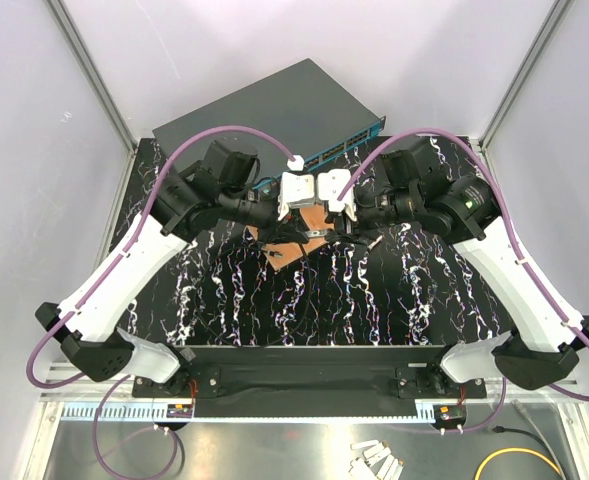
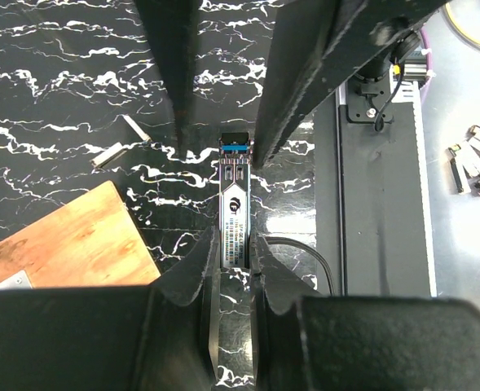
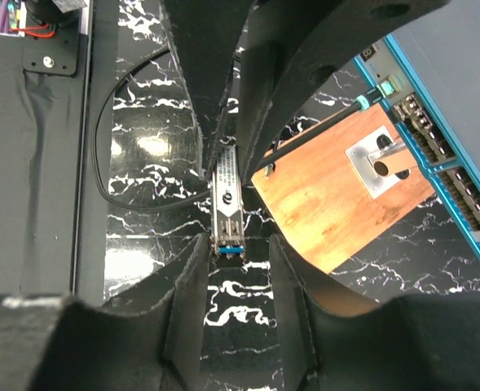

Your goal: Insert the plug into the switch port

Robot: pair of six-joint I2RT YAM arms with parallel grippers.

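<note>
Left wrist view: we are clenching the left claw (image 2: 235,240) on the plug (image 2: 234,199), aiming to centre the parted right claw (image 3: 235,244) around its blue end.

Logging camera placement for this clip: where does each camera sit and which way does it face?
Top external: above, behind the bases, looking down on the switch; left arm and right arm show.
Left wrist: looks along the left gripper at the plug it holds.
Right wrist: looks along the right gripper, switch at right.
Shared: both wrist views show the plug and brown board.
</note>
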